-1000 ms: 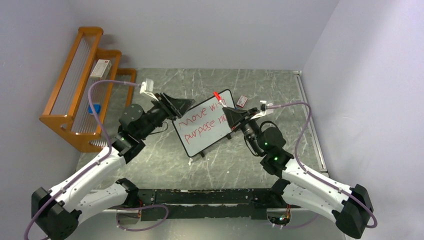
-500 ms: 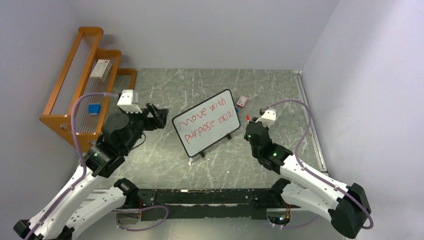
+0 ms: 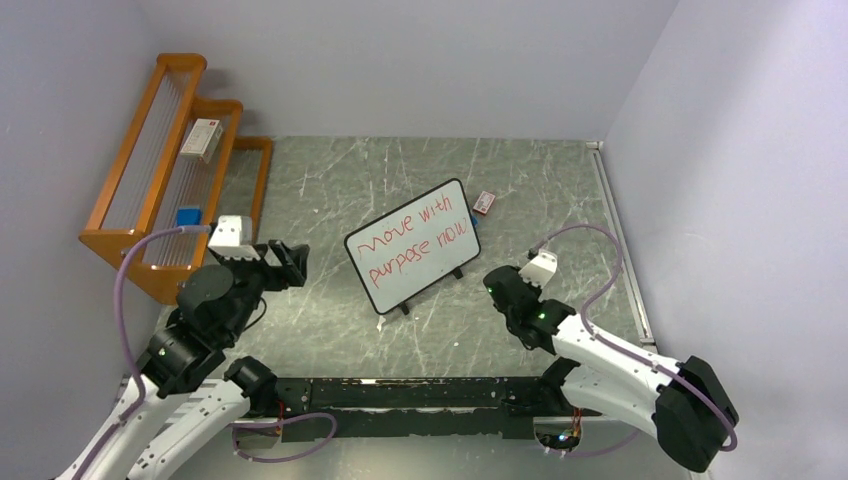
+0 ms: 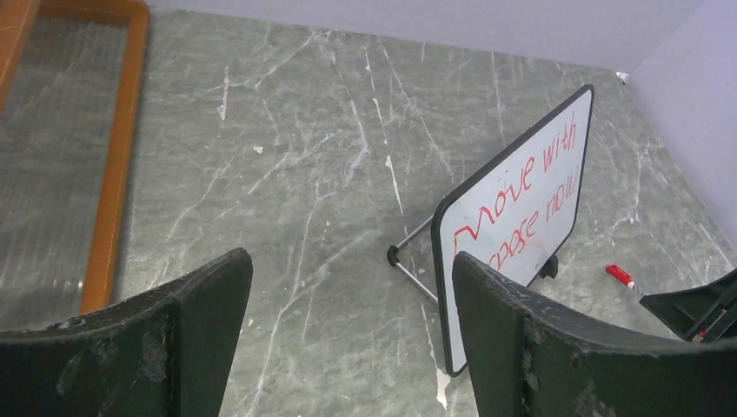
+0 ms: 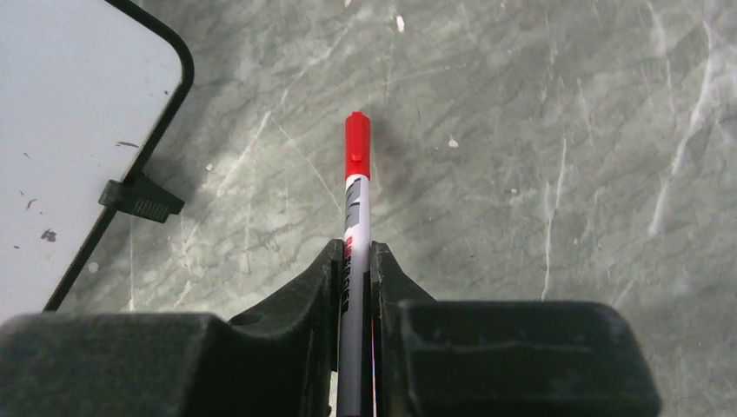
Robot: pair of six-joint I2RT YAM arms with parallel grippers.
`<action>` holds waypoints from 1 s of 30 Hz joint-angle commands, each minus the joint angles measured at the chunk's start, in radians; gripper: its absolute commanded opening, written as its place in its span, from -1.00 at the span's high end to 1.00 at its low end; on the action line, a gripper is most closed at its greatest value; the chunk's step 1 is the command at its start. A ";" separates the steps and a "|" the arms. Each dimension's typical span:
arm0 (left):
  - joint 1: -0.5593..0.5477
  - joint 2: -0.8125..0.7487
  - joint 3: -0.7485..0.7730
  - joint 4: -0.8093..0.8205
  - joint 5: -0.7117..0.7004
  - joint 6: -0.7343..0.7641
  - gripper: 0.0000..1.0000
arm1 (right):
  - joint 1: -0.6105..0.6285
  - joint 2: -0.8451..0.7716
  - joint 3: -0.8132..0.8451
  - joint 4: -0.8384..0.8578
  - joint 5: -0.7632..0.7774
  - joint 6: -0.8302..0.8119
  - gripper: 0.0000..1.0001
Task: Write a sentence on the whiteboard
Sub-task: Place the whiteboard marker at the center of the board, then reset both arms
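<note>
**Red-capped marker (image 5: 357, 187) clamped in my right gripper (image 5: 356, 254), whiteboard (image 3: 412, 246) standing mid-table**

The orange wooden rack (image 3: 140, 265) at the far left holds two things: a small white box (image 3: 202, 138) on an upper tier and a small blue item (image 3: 188, 216) lower down. The whiteboard stands propped on the grey-green stone table (image 3: 330, 320), between my two arms, with "Move with purpose now" in red on its face. A small red-and-white object (image 3: 484, 202) lies just behind its right corner.

From above I cannot see the marker. Only the right wrist camera shows it clearly, pinched between the closed fingers with its cap pointing away, near the board's corner and one black foot (image 5: 141, 200). The left wrist camera shows my left gripper (image 4: 348, 287) spread wide and holding nothing. It also shows the board's rear stand (image 4: 415, 261).
</note>
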 commanded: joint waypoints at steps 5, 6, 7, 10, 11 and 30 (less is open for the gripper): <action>0.007 -0.092 0.005 -0.099 -0.020 0.004 -0.78 | -0.006 -0.138 -0.051 -0.066 -0.026 0.104 0.07; 0.007 -0.101 0.010 -0.114 -0.021 0.002 -0.78 | -0.005 -0.155 -0.045 -0.086 -0.023 0.113 -0.04; 0.007 -0.110 0.016 -0.124 -0.022 0.002 -0.78 | -0.005 -0.172 -0.040 -0.102 -0.025 0.122 -0.16; 0.006 -0.146 0.039 -0.151 -0.039 -0.012 -0.81 | -0.006 -0.225 -0.002 -0.156 -0.037 0.113 -0.36; 0.006 -0.160 0.048 -0.155 -0.038 -0.010 -0.83 | -0.005 -0.247 0.024 -0.189 -0.031 0.108 -0.41; 0.007 -0.228 0.330 -0.270 -0.126 0.093 -0.95 | -0.006 -0.643 0.507 -0.429 0.092 -0.417 -1.00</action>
